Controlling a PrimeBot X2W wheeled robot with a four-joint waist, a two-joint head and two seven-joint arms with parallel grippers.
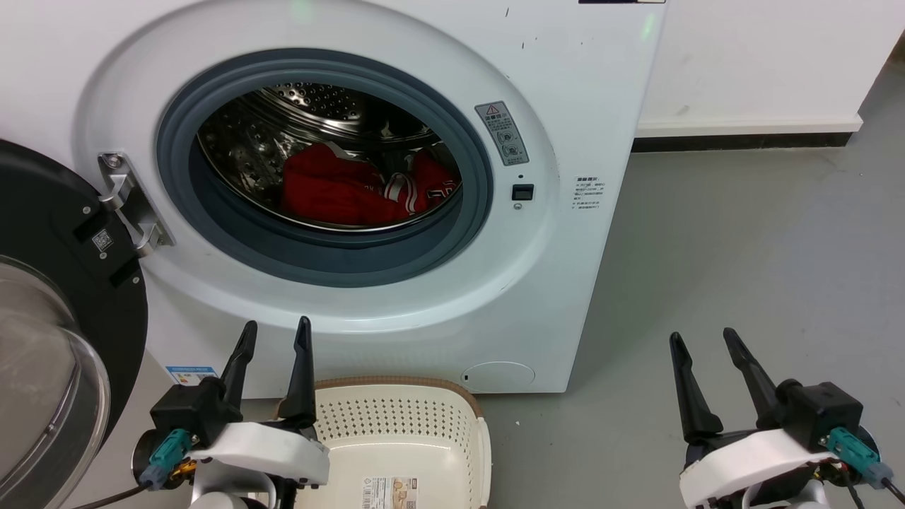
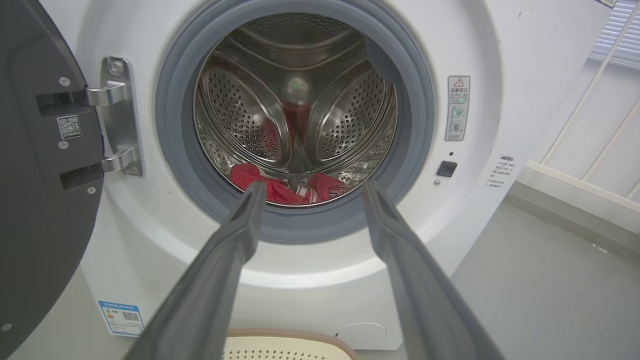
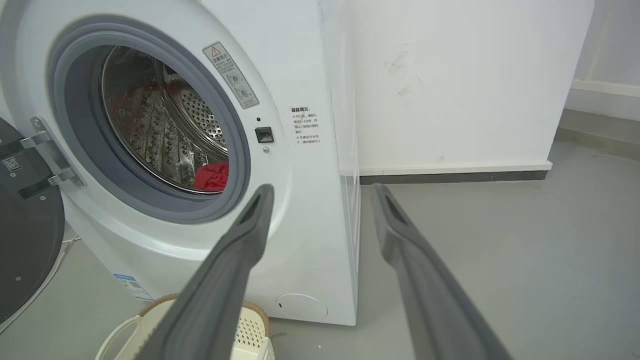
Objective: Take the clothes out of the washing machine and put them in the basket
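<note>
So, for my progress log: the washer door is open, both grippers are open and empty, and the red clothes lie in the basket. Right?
No: the head view shows the red clothes inside the washing machine, not the basket. The rest holds.

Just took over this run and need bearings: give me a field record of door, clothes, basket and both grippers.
door: black-rimmed glass door of the white front-loading washing machine, swung open
clothes: bright red fabric garments, low in the perforated steel drum
basket: cream perforated plastic basket, on the grey floor before the machine, visible part holds no clothes
left gripper: open, empty
right gripper: open, empty
</note>
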